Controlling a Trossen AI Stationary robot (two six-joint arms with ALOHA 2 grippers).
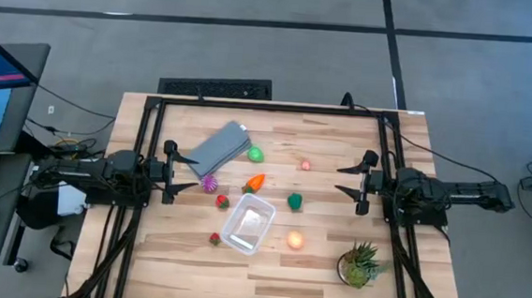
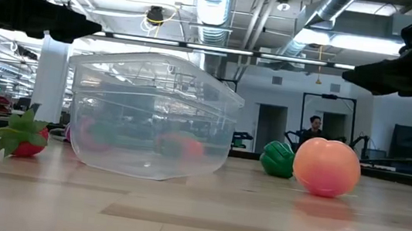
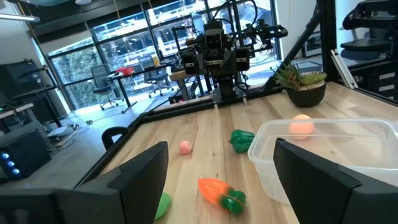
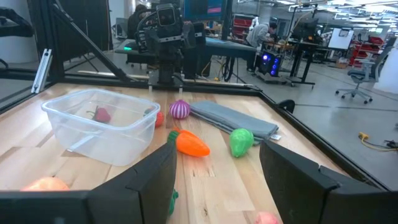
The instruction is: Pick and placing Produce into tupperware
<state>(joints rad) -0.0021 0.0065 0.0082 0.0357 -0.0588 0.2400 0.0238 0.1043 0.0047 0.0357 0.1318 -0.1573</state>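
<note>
The clear tupperware (image 1: 248,224) stands empty near the table's middle; it also shows in the low view (image 2: 150,115). Around it lie an orange carrot (image 1: 256,181), a light green piece (image 1: 255,154), a purple piece (image 1: 210,183), a dark green piece (image 1: 294,202), a yellow-orange ball (image 1: 295,239), a small pink piece (image 1: 306,165) and two strawberries (image 1: 223,201) (image 1: 214,239). My left gripper (image 1: 182,172) is open above the table's left side. My right gripper (image 1: 348,181) is open above the right side. Both are empty.
A folded grey cloth (image 1: 219,147) lies at the far left of the middle. A spiky green potted plant (image 1: 359,264) stands at the near right corner. A black frame (image 1: 269,105) borders the table. People show in the room beyond.
</note>
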